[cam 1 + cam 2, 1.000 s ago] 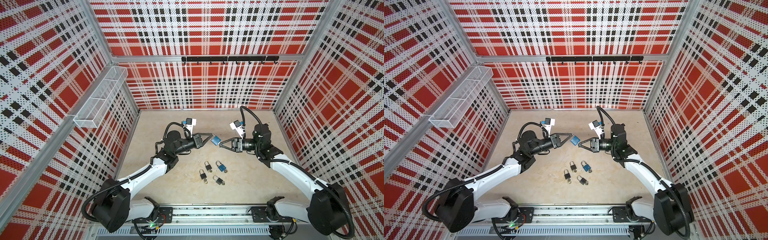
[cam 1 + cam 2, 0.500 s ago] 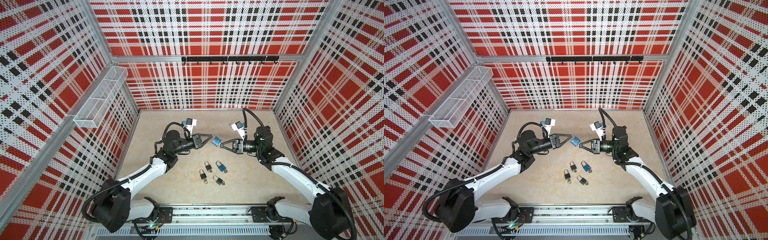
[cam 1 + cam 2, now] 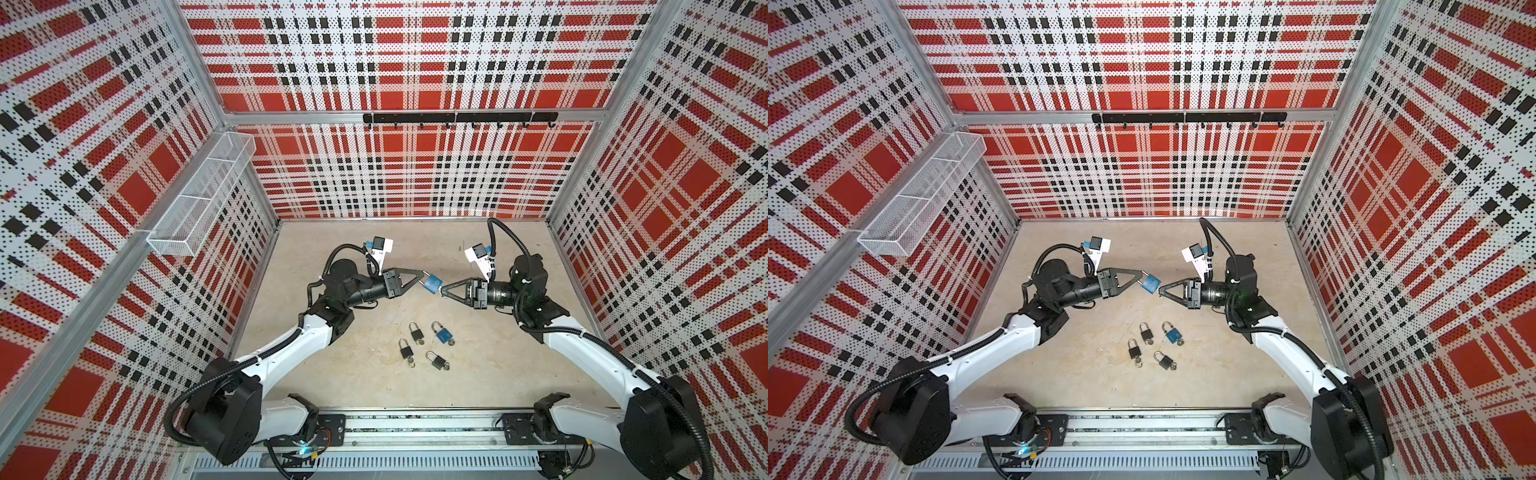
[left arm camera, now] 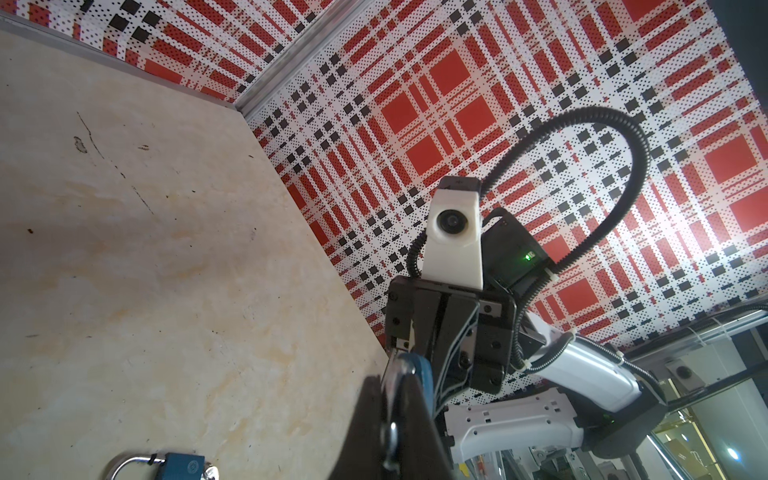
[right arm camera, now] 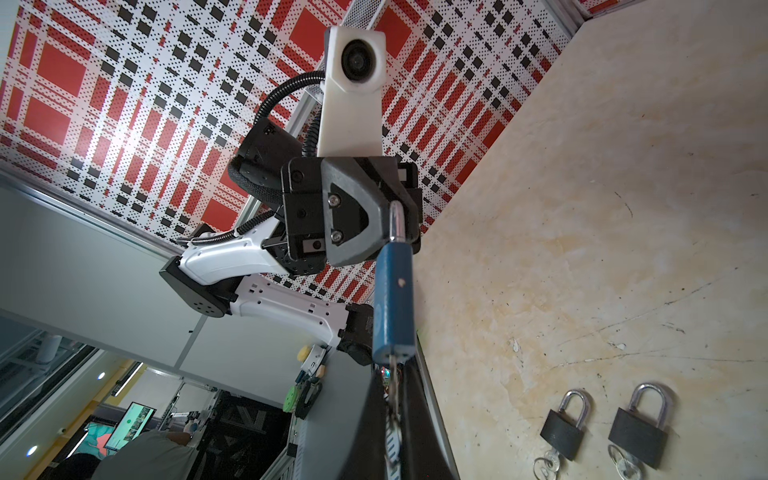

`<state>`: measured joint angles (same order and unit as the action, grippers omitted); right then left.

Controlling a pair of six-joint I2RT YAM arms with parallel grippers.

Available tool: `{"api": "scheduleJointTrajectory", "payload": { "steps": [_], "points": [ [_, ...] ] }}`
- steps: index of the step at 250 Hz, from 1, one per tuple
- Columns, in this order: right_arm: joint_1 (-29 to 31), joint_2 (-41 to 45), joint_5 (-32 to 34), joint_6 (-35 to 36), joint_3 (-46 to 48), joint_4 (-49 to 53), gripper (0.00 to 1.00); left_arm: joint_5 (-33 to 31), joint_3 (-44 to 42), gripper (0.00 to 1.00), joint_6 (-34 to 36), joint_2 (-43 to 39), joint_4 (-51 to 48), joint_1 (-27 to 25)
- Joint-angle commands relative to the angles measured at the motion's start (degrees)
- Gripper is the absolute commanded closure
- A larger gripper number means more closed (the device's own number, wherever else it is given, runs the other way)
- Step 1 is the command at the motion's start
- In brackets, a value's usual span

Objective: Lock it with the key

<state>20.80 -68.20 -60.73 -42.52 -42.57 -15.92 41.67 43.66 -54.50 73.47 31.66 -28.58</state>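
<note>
Four padlocks [image 3: 414, 332] dot near floor [image 3: 353, 374]; far side open

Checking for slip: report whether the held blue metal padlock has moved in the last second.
No. The blue metal padlock keeps its place below the black hook rail.

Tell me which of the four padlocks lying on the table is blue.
The blue padlock farthest right of the four in both top views. The other three are black padlocks.
</note>
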Motion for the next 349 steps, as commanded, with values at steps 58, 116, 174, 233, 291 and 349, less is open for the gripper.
{"api": "scheduleJointTrajectory", "payload": {
  "steps": [58, 116, 174, 233, 291, 349],
  "points": [
    [-1.9, 1.1, 1.4, 3.3, 2.8, 8.8, 1.0, -7.0, 0.9, 1.0, -6.2, -1.9, 12.5, 6.2],
    [-1.9, 1.2, 0.7, 6.6, 2.3, 13.9, 1.0, -6.4, 1.2, 1.0, -7.4, -1.8, 13.7, 6.8],
    [-1.9, 1.2, 0.7, 9.7, 1.8, 18.4, 1.0, -5.6, 1.8, 1.0, -7.8, -2.1, 13.8, 7.4],
    [-1.9, 1.4, 1.1, 12.7, 1.4, 22.5, 1.0, -5.4, 1.6, 1.0, -8.0, -2.5, 13.8, 8.1],
    [-1.9, 1.1, 0.6, 12.6, 0.4, 21.6, 0.95, -5.1, 1.3, 1.0, -8.3, -2.4, 13.9, 7.1],
    [-1.9, 0.3, -1.4, 9.5, -0.3, 17.3, 0.72, -5.8, 0.8, 1.0, -8.4, -2.8, 13.9, 5.2]
  ]
}}
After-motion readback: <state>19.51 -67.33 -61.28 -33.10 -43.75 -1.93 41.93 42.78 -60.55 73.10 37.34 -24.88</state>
